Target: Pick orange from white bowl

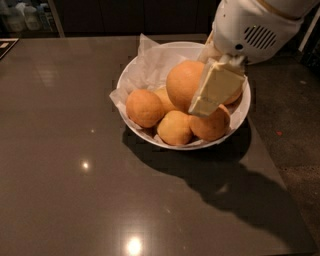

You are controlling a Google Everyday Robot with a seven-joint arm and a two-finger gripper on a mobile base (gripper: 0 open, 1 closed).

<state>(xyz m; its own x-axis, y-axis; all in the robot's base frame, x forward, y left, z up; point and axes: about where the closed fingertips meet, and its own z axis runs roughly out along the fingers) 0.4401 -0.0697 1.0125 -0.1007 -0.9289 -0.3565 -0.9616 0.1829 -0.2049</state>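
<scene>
The white bowl (243, 116), lined with crinkled white paper (150, 67), stands on the dark table at centre right. My gripper (197, 102) reaches down into it from the upper right. It is shut on the orange (182, 82), a big round deep-orange fruit that it holds above the others. One cream finger (217, 87) lies across the orange's right side; the other finger is hidden behind the fruit. Several more oranges lie in the bowl: one at the left (145, 107), one at the front (175, 127), one under the finger (212, 124).
The glossy dark table (75, 150) stretches left and forward of the bowl. Its right edge (280, 185) runs diagonally, with speckled floor (300, 125) beyond. The white arm housing (255, 27) hangs over the bowl's back right. Bottles (27, 15) stand far back left.
</scene>
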